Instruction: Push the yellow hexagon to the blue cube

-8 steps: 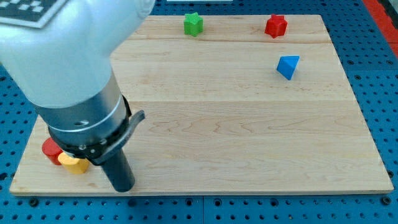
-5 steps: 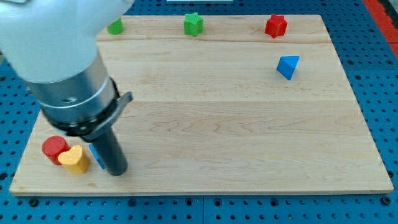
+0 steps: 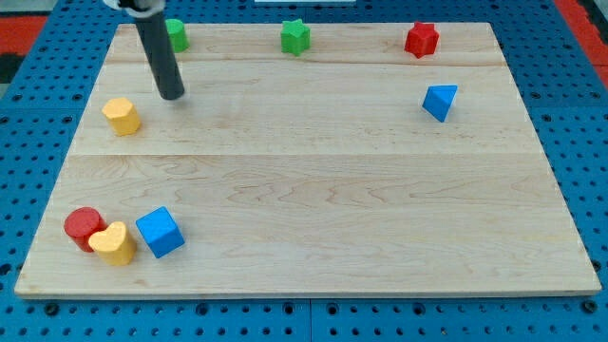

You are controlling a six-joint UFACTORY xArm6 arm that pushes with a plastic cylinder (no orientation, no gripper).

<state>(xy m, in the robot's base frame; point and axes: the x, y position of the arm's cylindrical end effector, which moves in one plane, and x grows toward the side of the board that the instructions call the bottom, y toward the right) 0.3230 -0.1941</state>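
Observation:
The yellow hexagon (image 3: 122, 116) lies at the view's left, in the upper half of the wooden board (image 3: 323, 190). The blue cube (image 3: 160, 233) sits at the lower left, just right of a yellow heart (image 3: 113, 243), a small gap apart. My tip (image 3: 172, 95) stands on the board just right of and slightly above the yellow hexagon, a small gap apart. The blue cube is far below the tip.
A red cylinder (image 3: 83, 225) touches the yellow heart at the lower left. A green block (image 3: 176, 35) stands just behind the rod at the top. A green star (image 3: 296, 37) and a red star (image 3: 422, 40) sit along the top edge. A blue pyramid-like block (image 3: 440, 101) lies at the right.
The arm has swung from the lower left up to the upper left. Its bulk has left the view, uncovering the yellow hexagon and the whole blue cube. No block has moved.

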